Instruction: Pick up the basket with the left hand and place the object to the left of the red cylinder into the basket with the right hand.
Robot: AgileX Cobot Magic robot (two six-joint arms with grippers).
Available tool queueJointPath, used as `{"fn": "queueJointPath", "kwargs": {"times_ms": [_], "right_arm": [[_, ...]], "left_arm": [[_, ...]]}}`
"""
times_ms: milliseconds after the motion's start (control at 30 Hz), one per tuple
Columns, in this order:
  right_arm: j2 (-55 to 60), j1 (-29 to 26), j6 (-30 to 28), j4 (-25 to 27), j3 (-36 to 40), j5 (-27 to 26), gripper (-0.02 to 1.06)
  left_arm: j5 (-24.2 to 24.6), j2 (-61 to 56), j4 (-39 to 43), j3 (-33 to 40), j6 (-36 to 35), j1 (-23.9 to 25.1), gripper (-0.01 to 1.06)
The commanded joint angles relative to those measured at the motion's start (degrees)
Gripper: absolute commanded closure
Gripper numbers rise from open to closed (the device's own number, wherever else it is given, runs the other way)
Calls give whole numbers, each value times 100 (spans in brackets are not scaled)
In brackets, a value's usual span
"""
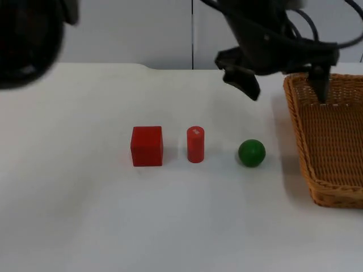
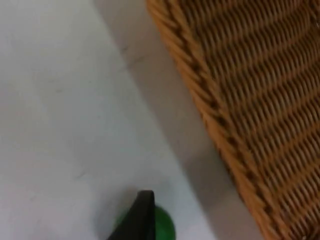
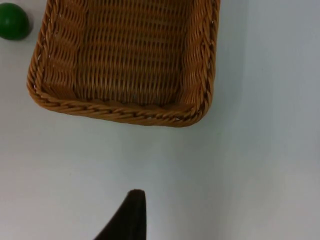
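A small white mark, perhaps a label, tops the red cylinder (image 1: pixel 195 144).

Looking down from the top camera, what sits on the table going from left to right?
red cube → red cylinder → green ball → wicker basket, standing at the table's right edge.

Wicker basket (image 3: pixel 125 60) on white table (image 3: pixel 250 165), green ball (image 3: pixel 12 21) just beside its corner
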Motion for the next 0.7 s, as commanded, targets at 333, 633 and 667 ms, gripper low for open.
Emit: {"fn": "queueJointPath", "kwargs": {"times_ms": [333, 633, 667], "right_arm": [[16, -28, 3, 27, -32, -42, -1], [16, -28, 3, 27, -32, -42, -1], [16, -28, 3, 27, -32, -42, -1]], "left_arm": [[-538, 889, 58, -604, -308, -341, 7], [-1071, 1131, 3, -604, -323, -387, 7], [-1096, 1175, -7, -604, -323, -387, 7]]}}
